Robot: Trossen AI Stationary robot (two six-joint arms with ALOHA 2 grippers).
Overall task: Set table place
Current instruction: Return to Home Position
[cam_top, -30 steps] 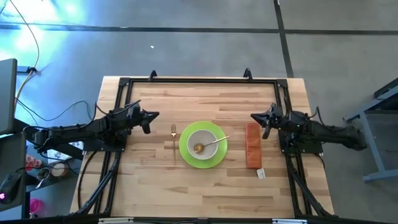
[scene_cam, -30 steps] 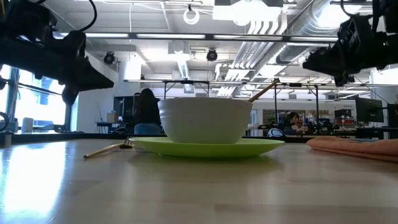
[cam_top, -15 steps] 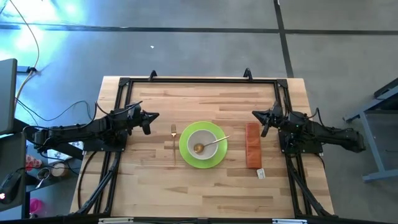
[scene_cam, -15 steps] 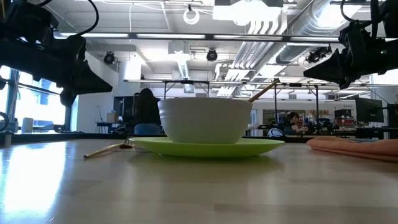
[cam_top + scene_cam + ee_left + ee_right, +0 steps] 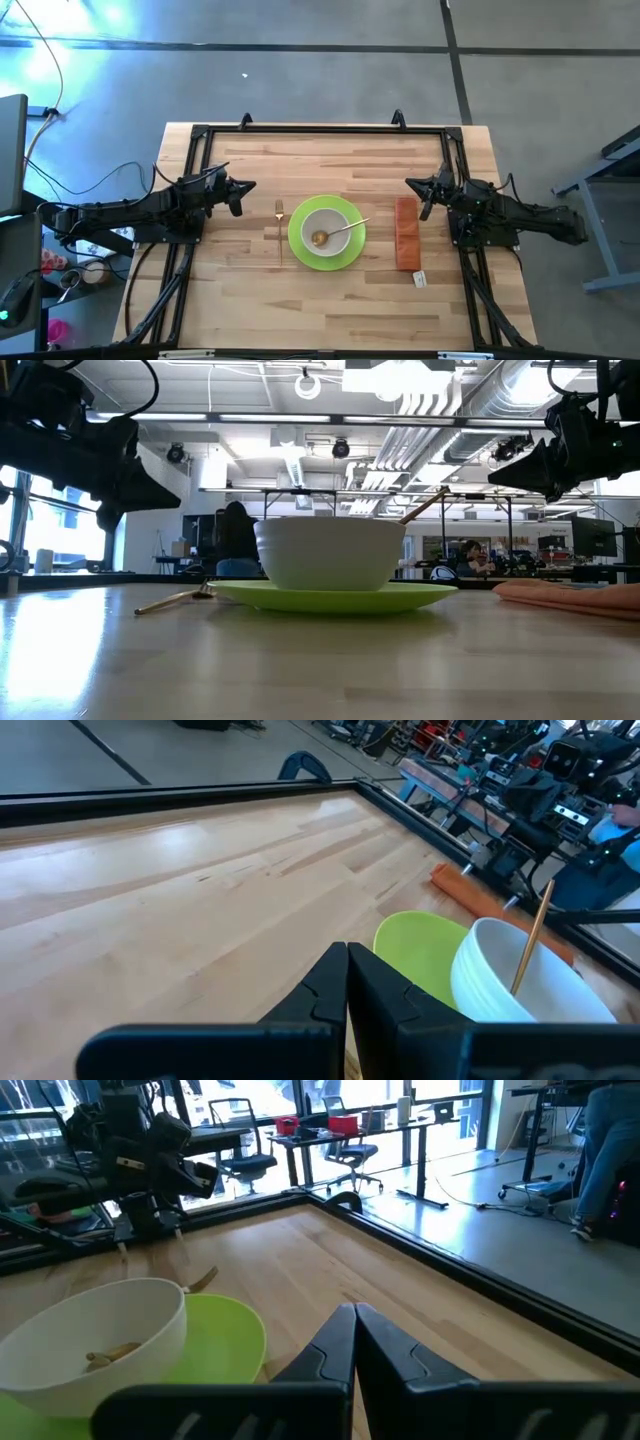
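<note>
A lime-green plate [image 5: 352, 250] sits mid-table with a white bowl [image 5: 325, 228] on it. A thin gold spoon [image 5: 343, 231] rests in the bowl, its handle leaning on the rim toward the right. A gold fork [image 5: 279, 227] lies flat on the table just left of the plate. My left gripper [image 5: 250, 186] hovers left of the fork, shut and empty; it also shows in the left wrist view [image 5: 347, 982]. My right gripper [image 5: 409, 184] hovers right of the plate, shut and empty; it also shows in the right wrist view [image 5: 355, 1342].
An orange-brown strip [image 5: 406, 232] lies right of the plate, with a small white tag [image 5: 419, 279] at its near end. A black rail frame [image 5: 320, 130] runs along the table's edges. Bare wood lies at the far and near sides.
My right gripper has drawn back a little toward the table's right edge. Plate, bowl, spoon and fork have stayed where they were.
</note>
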